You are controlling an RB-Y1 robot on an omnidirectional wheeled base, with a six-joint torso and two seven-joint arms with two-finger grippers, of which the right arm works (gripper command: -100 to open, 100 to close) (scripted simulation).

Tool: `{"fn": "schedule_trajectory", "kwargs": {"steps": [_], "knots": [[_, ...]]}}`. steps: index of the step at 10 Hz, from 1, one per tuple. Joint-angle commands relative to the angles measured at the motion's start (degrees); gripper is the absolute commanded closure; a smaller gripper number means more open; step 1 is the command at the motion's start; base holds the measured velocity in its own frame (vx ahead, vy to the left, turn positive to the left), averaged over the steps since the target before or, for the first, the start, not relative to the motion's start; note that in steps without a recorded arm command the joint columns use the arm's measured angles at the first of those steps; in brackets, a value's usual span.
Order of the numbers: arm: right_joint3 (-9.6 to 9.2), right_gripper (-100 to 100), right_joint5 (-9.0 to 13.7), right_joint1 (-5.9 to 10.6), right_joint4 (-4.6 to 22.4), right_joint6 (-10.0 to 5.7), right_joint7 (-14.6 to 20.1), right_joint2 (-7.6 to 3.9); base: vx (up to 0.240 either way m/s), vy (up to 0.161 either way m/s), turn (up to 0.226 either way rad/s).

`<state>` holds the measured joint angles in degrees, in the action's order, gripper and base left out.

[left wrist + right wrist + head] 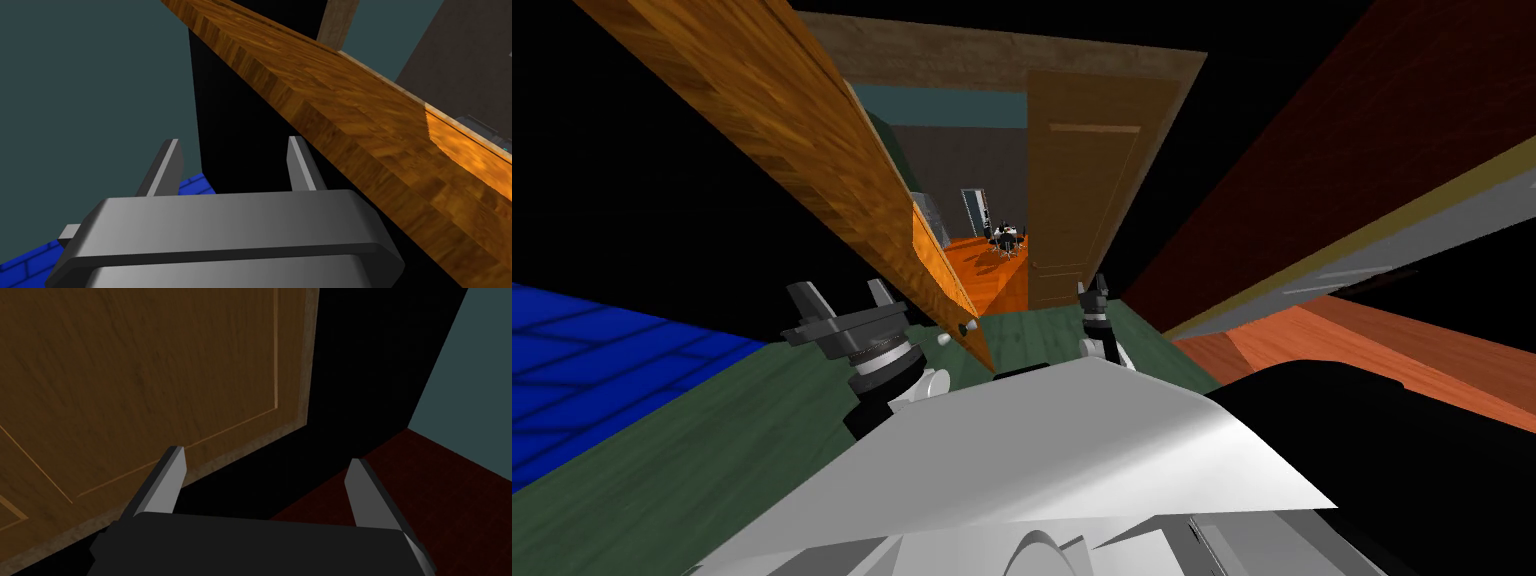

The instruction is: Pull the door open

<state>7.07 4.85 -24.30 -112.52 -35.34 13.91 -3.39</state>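
Note:
The orange wooden door stands swung open and edge-on to me, its free edge ending just ahead of my chest. Two small pale knobs stick out near that edge, one on each face. My left gripper hangs open and empty a little to the left of the knobs, apart from the door. In the left wrist view the door slants past the open left gripper without touching either finger. My right gripper is open too, held before a darker brown panelled door; that panelled door lies beyond the right gripper.
Through the doorway an orange floor leads to a distant table with chairs. A dark red brick wall rises on the right. Green floor lies under me and blue tiles at the left.

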Motion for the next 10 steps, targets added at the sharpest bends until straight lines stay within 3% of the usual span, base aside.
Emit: {"fn": "schedule_trajectory", "kwargs": {"steps": [1, 10], "knots": [[0.32, -100, 1.3, 0.23, 2.0, -0.55, 2.2, -0.19, 0.061, -0.060, 0.168], [2.43, -100, 9.1, 1.53, 13.3, -3.64, 14.3, -0.93, 0.071, -0.057, 0.211]]}}
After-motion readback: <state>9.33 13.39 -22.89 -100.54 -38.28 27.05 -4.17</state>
